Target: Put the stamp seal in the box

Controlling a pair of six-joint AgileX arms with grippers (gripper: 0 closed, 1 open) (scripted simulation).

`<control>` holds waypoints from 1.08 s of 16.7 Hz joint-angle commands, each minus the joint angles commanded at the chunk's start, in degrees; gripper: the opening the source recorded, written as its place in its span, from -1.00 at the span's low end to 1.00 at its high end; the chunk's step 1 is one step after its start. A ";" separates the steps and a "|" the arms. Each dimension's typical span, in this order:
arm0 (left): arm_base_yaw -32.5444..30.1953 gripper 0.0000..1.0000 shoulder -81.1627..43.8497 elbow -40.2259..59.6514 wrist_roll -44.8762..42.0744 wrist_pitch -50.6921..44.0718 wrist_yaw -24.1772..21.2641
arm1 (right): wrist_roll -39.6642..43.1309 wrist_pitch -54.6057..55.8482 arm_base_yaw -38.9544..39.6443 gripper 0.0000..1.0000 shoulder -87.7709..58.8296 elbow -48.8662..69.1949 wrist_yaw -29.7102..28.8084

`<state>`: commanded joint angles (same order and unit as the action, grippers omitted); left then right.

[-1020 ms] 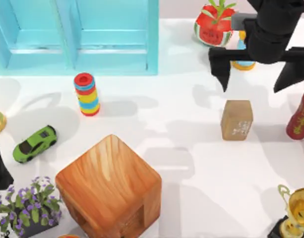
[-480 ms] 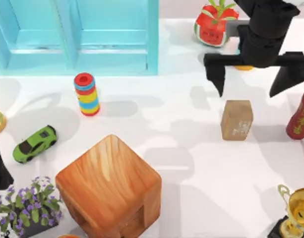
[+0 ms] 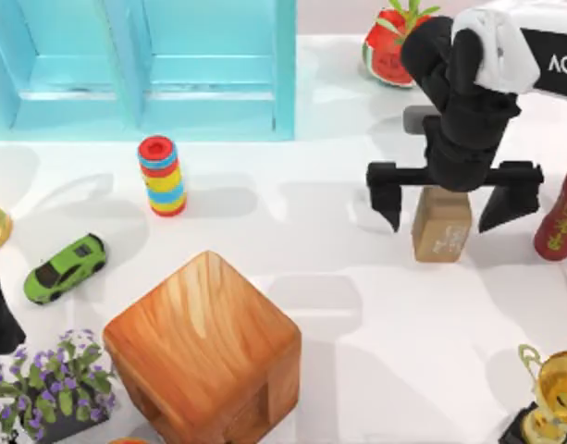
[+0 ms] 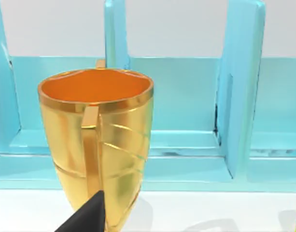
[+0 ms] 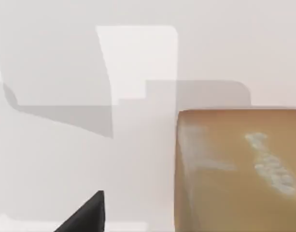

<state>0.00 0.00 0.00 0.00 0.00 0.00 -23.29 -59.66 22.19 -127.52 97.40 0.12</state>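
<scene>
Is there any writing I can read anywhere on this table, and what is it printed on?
"AG": white letters on the right arm, cut off by the picture's edge.
Yellow signs on the red bottle at the table's right edge: too blurred to read.
Whitish marks on the front of the stamp seal, which stands between the open fingers of the right tool: too faint to read.

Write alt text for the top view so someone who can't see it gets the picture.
The right gripper hangs open above the stamp seal on the white table, one finger on either side of it. Nearer the table's left stand a large wooden cube, a green toy car and a stack of coloured rings, with a light-blue box behind.
</scene>
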 joint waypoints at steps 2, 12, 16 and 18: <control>0.00 1.00 0.00 0.00 0.00 0.00 0.00 | 0.14 1.34 -0.18 1.00 -0.29 -1.25 -0.01; 0.00 1.00 0.00 0.00 0.00 0.00 0.00 | 0.14 1.34 -0.18 -0.06 -0.29 -1.25 -0.01; 0.00 1.00 0.00 0.00 0.00 0.00 0.00 | 0.14 1.34 -0.18 -0.66 -0.29 -1.25 -0.01; 0.00 1.00 0.00 0.00 0.00 0.00 0.00 | 0.14 1.34 -0.18 -0.96 -0.29 -1.25 -0.01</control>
<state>0.00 0.00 0.00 0.00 0.00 0.00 -23.15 -58.32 22.02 -127.80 96.15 0.10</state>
